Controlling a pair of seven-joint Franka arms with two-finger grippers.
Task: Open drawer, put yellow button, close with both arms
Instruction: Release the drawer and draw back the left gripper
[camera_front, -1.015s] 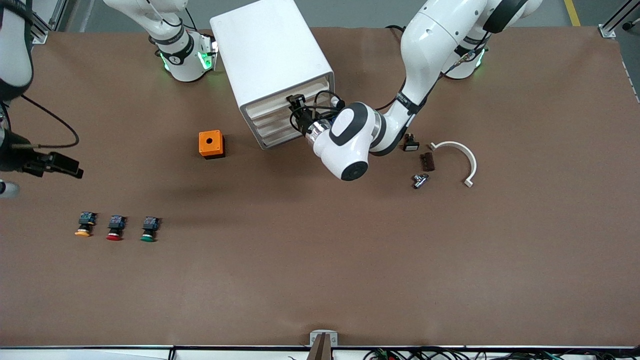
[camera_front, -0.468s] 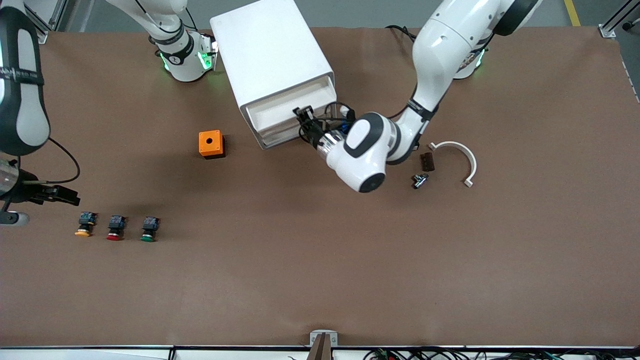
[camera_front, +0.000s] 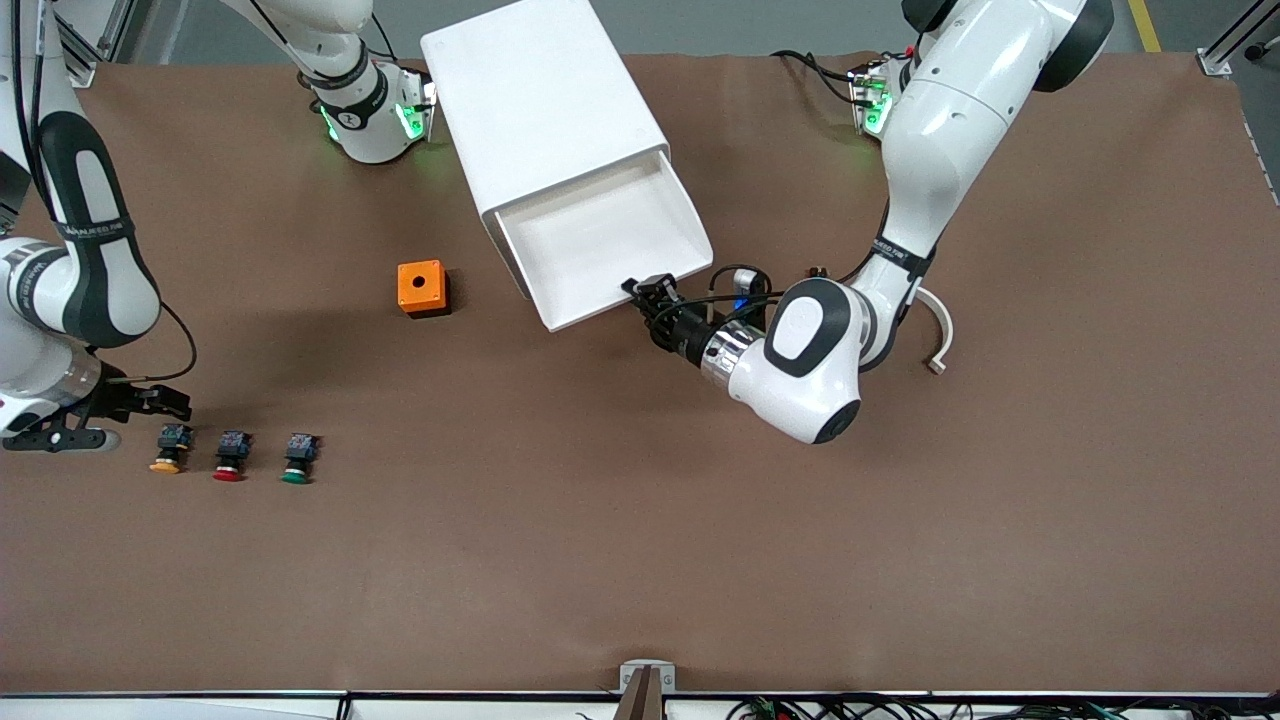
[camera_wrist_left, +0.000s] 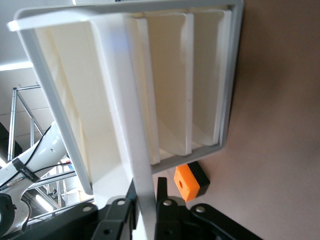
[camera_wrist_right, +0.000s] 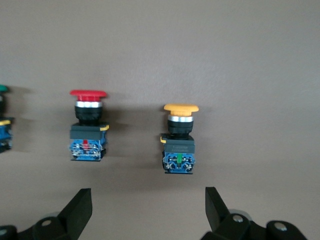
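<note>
The top drawer of the white cabinet is pulled far out and looks empty. My left gripper is shut on the drawer's front rim; in the left wrist view the rim runs between its jaws. The yellow button lies on the table at the right arm's end, beside the red-capped button and the green-capped button. My right gripper is open and hovers close by the yellow button without touching it. In the right wrist view the yellow button lies just ahead of the open gripper.
An orange cube with a hole stands on the table near the cabinet and also shows in the left wrist view. A white curved piece lies by the left arm's elbow. The red-capped button sits beside the yellow one.
My left gripper has pulled the top drawer out toward the front camera, from nearly shut to wide open. My right gripper has come down close to the yellow button.
</note>
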